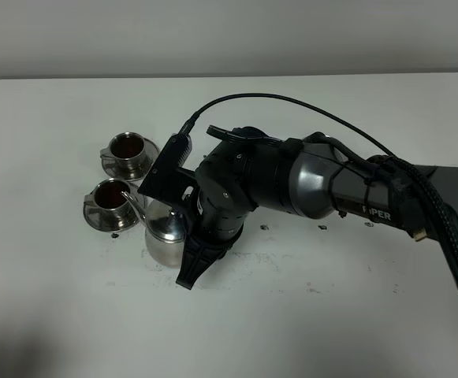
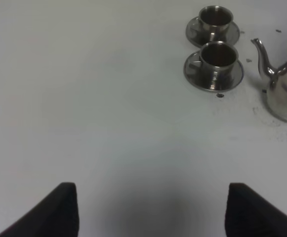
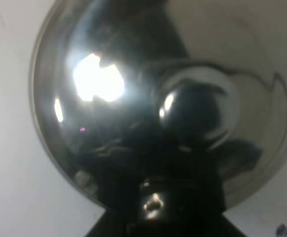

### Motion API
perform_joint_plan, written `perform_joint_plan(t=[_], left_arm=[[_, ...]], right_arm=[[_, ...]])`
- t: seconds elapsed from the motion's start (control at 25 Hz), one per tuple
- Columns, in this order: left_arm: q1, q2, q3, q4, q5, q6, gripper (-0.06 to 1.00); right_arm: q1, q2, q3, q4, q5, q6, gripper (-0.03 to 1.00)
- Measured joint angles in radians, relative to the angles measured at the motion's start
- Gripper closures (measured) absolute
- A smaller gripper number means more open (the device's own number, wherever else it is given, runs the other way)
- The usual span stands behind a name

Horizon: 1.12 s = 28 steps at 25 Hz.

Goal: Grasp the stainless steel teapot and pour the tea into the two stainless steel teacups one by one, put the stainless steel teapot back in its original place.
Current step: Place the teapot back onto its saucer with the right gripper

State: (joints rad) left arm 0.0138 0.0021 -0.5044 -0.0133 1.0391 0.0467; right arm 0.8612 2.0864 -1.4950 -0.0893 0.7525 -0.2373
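In the exterior high view, the right arm is being seen nearest the camera, its right gripper closed on what is judged to be the handle of the stainless steel teapot, which is standing upright on the table just beside the nearer teacup and farther teacup, both already showing dark tea, so pouring is judged done. In the left wrist view, the left gripper is being held open and empty well apart from the cups, the pot being cut off at the edge. In the right wrist view, the frame is being filled by the pot's lid, and the grip itself is being hidden.
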Motion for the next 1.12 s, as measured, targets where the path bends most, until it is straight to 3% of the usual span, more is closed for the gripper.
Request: perform_joint_plan(t=[0.32, 1.12], left_arm=[[0.000, 0.000, 0.000, 0.000, 0.000, 0.000, 0.34], [0.000, 0.000, 0.000, 0.000, 0.000, 0.000, 0.34]], right_arm=[[0.001, 0.002, 0.000, -0.058, -0.003, 0.028, 0.77], [-0.010, -0.067, 0.000, -0.066, 0.036, 0.028, 0.77]])
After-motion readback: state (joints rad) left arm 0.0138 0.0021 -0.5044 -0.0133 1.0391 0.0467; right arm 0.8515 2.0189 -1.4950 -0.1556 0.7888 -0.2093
